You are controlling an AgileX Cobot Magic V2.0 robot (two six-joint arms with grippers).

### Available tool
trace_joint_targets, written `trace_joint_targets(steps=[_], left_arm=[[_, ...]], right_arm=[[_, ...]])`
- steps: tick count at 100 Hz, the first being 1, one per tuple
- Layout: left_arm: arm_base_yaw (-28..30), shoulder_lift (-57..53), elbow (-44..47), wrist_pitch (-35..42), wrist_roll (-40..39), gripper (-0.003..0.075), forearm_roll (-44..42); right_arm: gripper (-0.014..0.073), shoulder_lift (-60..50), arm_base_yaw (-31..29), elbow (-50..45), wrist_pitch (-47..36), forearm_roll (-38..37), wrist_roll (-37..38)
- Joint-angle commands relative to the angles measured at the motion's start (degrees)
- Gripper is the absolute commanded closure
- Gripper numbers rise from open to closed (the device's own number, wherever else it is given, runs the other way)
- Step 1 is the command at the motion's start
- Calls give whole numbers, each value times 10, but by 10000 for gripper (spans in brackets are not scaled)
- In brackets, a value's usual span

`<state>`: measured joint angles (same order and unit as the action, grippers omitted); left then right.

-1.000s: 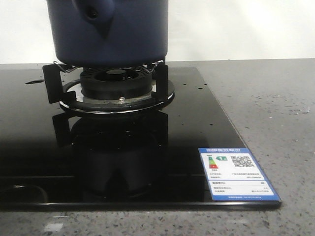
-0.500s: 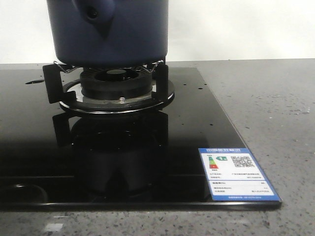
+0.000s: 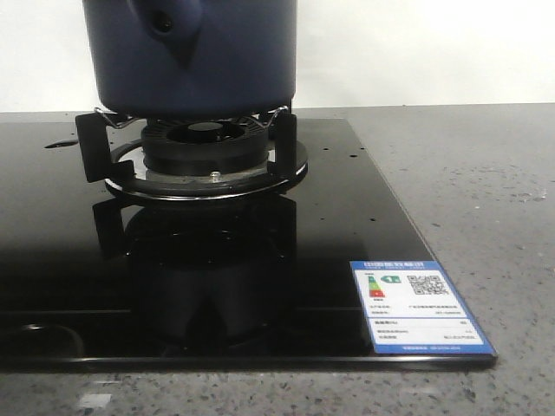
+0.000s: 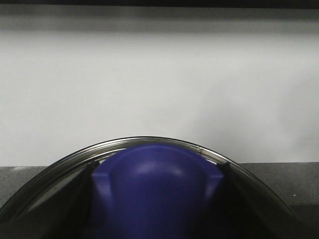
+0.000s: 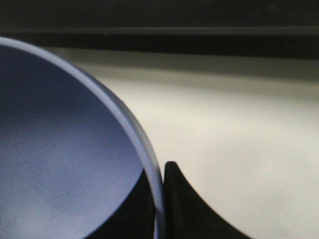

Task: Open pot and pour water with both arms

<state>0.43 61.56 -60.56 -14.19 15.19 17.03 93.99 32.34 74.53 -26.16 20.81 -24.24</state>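
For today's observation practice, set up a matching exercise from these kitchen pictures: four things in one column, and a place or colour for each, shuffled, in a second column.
Column 1:
1. pot
2. burner
3. label
4. countertop

Column 2:
A. speckled grey, beside the black glass hob
B. blue-edged, at the hob's near right corner
C. dark navy, resting on the metal supports
D. black and round, directly under the pot

Pairs: 1-C, 2-D, 3-B, 4-A
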Motion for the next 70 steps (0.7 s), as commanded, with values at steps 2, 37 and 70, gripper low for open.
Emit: trace_joint_targets(steps=[2, 37, 70], left_arm=[[1, -9, -23, 58, -1, 321, 4], [1, -9, -23, 58, -1, 321, 4], [1, -9, -23, 58, -1, 321, 4]], right_arm=[[636, -38, 3, 14, -89, -20, -1], [636, -38, 7, 14, -175, -34, -1], [636, -38, 7, 14, -224, -90, -1]])
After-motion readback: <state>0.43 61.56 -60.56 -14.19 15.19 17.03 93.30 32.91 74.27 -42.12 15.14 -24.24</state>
